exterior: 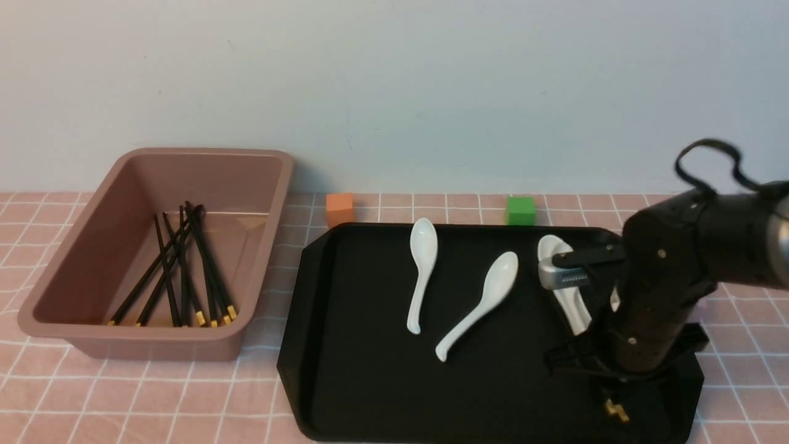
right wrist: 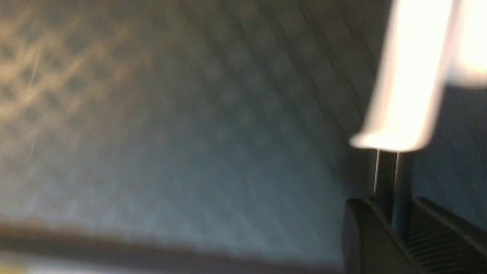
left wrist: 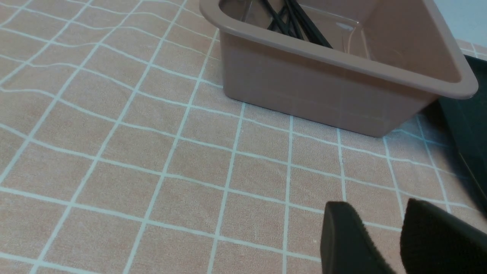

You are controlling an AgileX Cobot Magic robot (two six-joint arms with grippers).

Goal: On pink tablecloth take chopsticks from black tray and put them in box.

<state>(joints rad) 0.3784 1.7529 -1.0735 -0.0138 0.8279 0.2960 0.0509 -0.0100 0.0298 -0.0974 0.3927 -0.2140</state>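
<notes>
R claw point(right wrist: 388, 207) clamps chopsticks point(right wrist: 385, 179) (gold ends visible) near black tray point(exterior: 370, 382) corner.

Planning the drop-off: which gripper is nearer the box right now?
Left. The left gripper hangs above the pink tablecloth close by the box; the right gripper grips chopsticks over the right end of the black tray.

Plain pale blue-grey wall point(exterior: 394, 80), bare except for a faint scuff near its centre, rising from the far edge of the tabletop point(exterior: 431, 200). Soft, even light; weak shadows along its base.
</notes>
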